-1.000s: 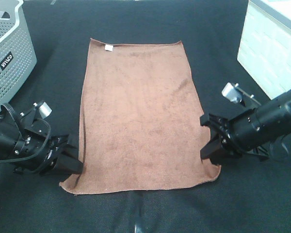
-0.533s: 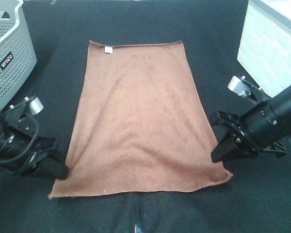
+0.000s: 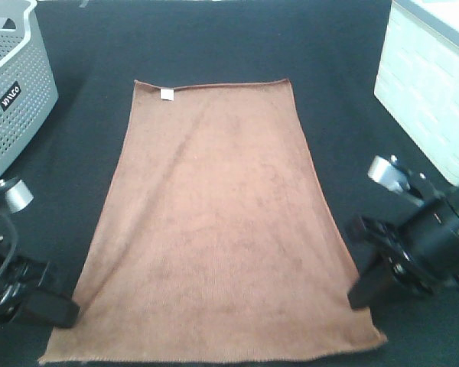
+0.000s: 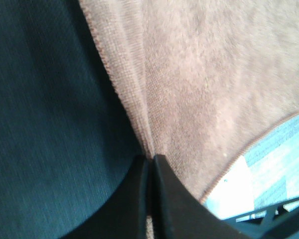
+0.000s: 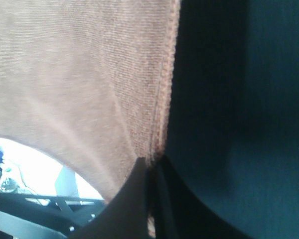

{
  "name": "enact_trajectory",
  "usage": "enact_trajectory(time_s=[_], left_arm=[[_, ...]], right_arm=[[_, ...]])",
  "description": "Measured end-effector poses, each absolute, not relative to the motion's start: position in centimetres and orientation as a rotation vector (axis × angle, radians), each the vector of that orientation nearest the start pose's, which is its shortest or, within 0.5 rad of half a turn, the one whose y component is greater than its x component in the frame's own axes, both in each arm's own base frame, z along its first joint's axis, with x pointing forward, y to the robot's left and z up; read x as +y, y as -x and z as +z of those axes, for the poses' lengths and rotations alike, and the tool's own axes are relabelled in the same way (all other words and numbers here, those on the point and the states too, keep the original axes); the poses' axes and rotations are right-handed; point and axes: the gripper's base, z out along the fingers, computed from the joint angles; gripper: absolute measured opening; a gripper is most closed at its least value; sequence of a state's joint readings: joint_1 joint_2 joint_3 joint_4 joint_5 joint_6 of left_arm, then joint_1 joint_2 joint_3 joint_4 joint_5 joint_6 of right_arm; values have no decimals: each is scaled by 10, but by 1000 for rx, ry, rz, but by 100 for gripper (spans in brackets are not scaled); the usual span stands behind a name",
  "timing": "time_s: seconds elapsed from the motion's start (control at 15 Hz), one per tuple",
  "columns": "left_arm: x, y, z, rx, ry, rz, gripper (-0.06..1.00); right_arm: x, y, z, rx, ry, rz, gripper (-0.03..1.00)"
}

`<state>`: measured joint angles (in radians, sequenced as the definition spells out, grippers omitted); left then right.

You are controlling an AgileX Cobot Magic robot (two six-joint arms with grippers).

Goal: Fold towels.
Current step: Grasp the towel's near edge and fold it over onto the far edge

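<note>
The brown towel lies spread lengthwise on the black table, its white tag at the far left corner. Its near edge is lifted and stretched toward the table's front. My left gripper is shut on the towel's near left edge; in the left wrist view the fingers pinch the hem of the towel. My right gripper is shut on the near right edge; the right wrist view shows the fingers closed on the towel's hem.
A grey perforated basket stands at the far left. A white brick-patterned box stands at the far right. The black table cloth surrounds the towel.
Both grippers have moved toward the table's front and outward, pulling the towel's near edge with them. The towel has slid nearer and stretched wider at its near end.
</note>
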<state>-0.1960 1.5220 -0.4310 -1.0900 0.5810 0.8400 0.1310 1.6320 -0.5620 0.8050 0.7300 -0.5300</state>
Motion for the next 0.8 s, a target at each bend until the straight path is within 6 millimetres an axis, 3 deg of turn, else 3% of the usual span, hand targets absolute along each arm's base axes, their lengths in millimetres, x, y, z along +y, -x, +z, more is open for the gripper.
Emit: enact_trajectory(time_s=[0.2, 0.4, 0.6, 0.8], left_arm=[[-83, -180, 133, 2879, -154, -841, 0], [-83, -180, 133, 2882, -135, -840, 0], [-85, -199, 140, 2851, -114, -813, 0], [-90, -237, 150, 2810, -112, -768, 0]], right_arm=[[65, -184, 129, 3036, -7, 723, 0], [64, -183, 133, 3000, -5, 704, 0], [67, -208, 145, 2934, -4, 700, 0], [74, -259, 160, 2849, 27, 704, 0]])
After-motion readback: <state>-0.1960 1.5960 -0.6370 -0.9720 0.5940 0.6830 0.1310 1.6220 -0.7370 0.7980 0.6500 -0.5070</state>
